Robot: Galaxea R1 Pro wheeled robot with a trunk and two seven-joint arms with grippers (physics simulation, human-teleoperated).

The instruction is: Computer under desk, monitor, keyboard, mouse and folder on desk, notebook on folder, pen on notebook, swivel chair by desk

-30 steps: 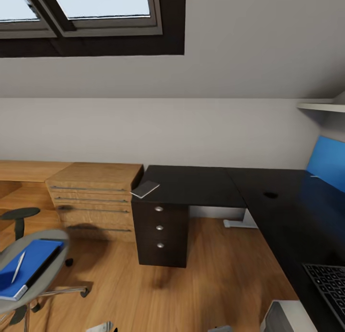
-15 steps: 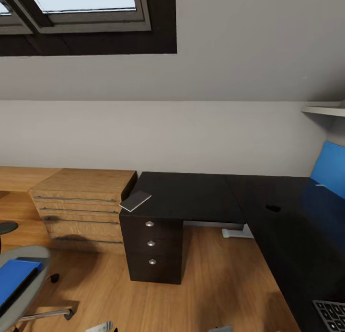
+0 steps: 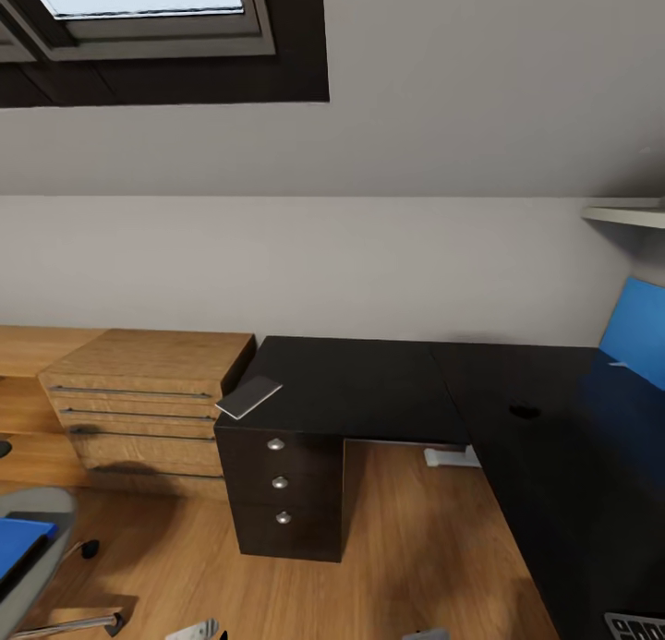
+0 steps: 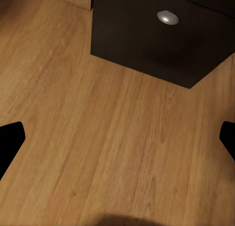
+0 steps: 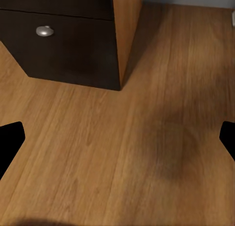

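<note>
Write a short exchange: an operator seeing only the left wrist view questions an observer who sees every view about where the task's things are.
Operator: I see floor and a black drawer pedestal. Is anything on the desk above it?
Observer: Yes. The head view shows the notebook lying on the desk corner, above that pedestal.
Operator: Where is the folder?
Observer: The folder lies on the swivel chair seat, at the head view's lower left.

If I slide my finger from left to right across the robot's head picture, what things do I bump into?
swivel chair with the blue folder on its seat → light wooden drawer cabinet → grey notebook at the desk's corner → black drawer pedestal → blue back panel
</note>
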